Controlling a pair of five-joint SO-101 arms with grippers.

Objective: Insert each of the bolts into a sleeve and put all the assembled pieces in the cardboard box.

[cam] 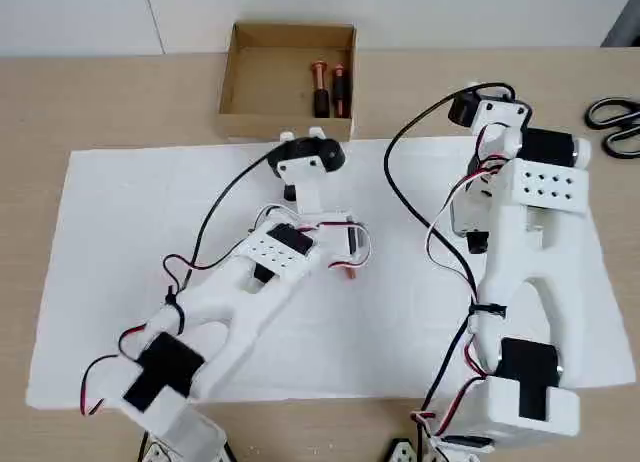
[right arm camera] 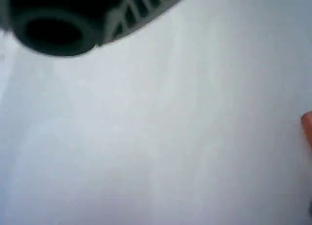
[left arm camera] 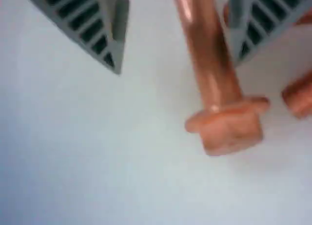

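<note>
White paper [cam: 400, 312] covers the table [cam: 100, 92] under both my arms. Nearest, my left end effector [left arm camera: 176, 64] is spread wide around a copper bolt [left arm camera: 214, 84] on the paper, the shaft close beside one finger. A black sleeve [right arm camera: 53, 32] sits at my right end effector [cam: 475, 237]; I cannot tell whether it is gripped. Farther off, the cardboard box [cam: 235, 82] holds two assembled pieces [cam: 330, 87].

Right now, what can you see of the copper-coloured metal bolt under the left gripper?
The copper-coloured metal bolt has a smooth, shiny round shank and a flanged hex head. It seems to lie flat on the white sheet, shank running between the left gripper's open jaws, close to one jaw, clear of the other. Another copper-coloured piece sits beside its head, not touching.
</note>
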